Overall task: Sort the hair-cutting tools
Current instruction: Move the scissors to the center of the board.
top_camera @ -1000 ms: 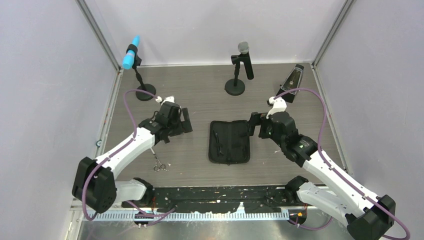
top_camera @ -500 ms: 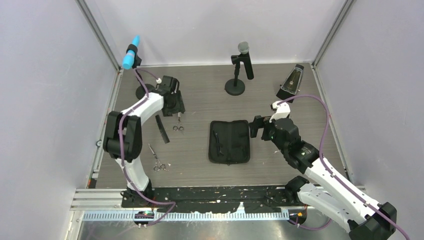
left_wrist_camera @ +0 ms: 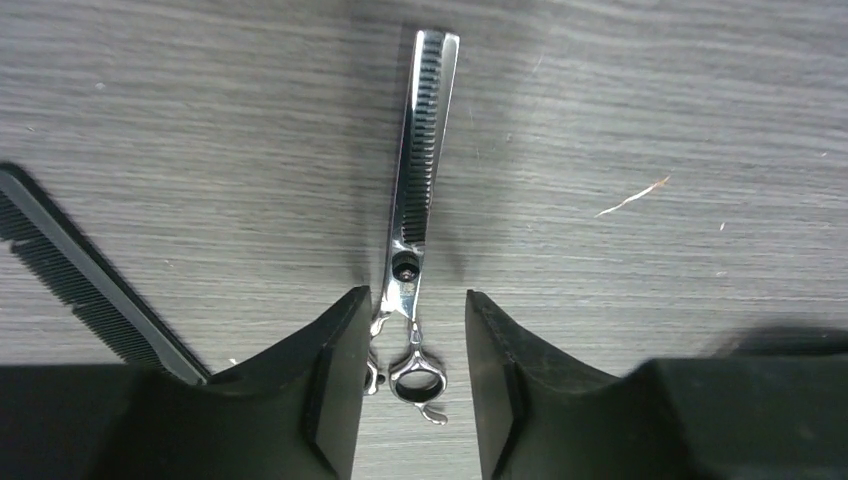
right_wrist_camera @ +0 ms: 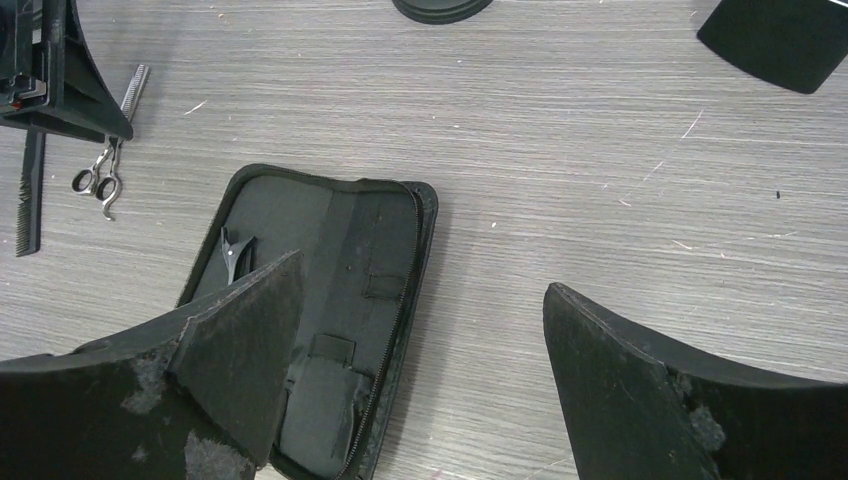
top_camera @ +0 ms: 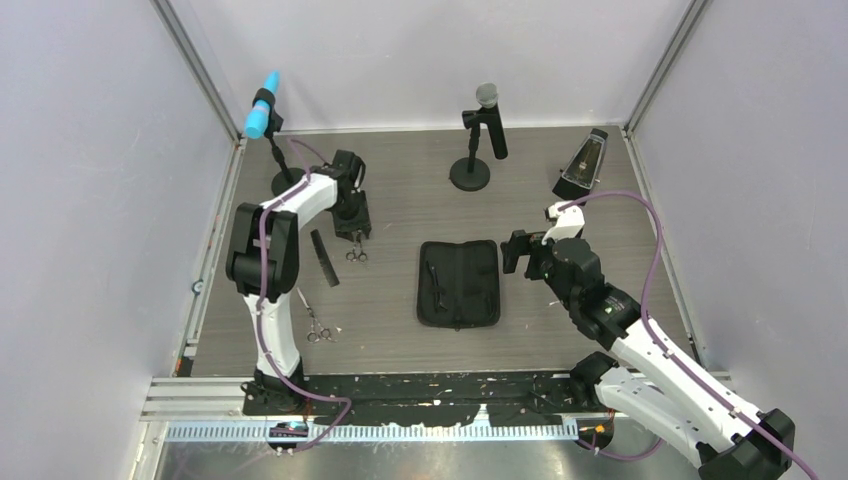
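Silver toothed scissors (left_wrist_camera: 420, 150) lie flat on the table, blades pointing away from my left wrist camera. My left gripper (left_wrist_camera: 414, 330) is low over them, jaws part-way in on either side of the finger rings; the left finger looks to touch a ring and a gap shows on the right. From above, this gripper (top_camera: 352, 230) sits just behind the scissors (top_camera: 356, 254), with the black comb (top_camera: 324, 258) to their left. A second pair of scissors (top_camera: 315, 325) lies nearer the front. My right gripper (right_wrist_camera: 424, 275) hangs open and empty over the right edge of the open black case (right_wrist_camera: 330, 300), which holds a black hair clip (right_wrist_camera: 233, 255).
A blue-headed microphone (top_camera: 262, 105) stands at the back left, close behind my left arm. A grey-headed microphone (top_camera: 487, 120) on a round base (top_camera: 470, 175) stands at the back centre. A black wedge-shaped object (top_camera: 582, 165) sits back right. Walls close in on three sides.
My left arm has swung back, uncovering the comb and scissors. Its gripper has come down over the toothed scissors and its jaws have narrowed. The right gripper shifted only slightly.
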Robot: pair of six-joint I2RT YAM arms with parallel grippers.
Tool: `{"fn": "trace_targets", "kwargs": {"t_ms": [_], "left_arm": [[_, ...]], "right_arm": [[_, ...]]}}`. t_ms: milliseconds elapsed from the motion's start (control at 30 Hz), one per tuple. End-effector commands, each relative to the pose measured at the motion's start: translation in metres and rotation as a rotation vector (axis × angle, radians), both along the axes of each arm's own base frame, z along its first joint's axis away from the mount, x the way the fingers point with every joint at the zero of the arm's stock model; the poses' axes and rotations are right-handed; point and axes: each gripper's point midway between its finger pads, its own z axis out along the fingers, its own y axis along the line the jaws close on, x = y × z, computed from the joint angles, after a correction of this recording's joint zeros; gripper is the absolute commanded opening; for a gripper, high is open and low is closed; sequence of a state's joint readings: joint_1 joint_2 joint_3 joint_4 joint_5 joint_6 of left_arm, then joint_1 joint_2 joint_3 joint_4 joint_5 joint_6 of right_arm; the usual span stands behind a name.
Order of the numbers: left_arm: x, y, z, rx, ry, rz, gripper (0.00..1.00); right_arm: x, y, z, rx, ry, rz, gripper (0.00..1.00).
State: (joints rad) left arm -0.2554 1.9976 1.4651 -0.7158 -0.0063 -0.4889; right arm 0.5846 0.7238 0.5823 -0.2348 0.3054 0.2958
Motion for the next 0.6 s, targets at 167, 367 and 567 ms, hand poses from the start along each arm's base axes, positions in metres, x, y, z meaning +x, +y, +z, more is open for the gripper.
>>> {"fn": "trace_targets", "kwargs": {"t_ms": [167,367,567], "left_arm": [[-0.047,-0.014,-0.013,-0.017,0.11,-0.068,0.23],[-0.1,-0.028,-0.016,0.025,0.151,-0.156,0.14],[-0.175,-0.058,-0.017,0.025,0.195,-0.283,0.14]], "right_arm": [[0.005,0.0,0.011,0.029,-0.052,-0.013,0.96],[0.003,0.0,0.015,0.042,-0.061,-0.005,0.96],[0.0,0.0,0.018,0.057,-0.069,0.001,0.96]]}}
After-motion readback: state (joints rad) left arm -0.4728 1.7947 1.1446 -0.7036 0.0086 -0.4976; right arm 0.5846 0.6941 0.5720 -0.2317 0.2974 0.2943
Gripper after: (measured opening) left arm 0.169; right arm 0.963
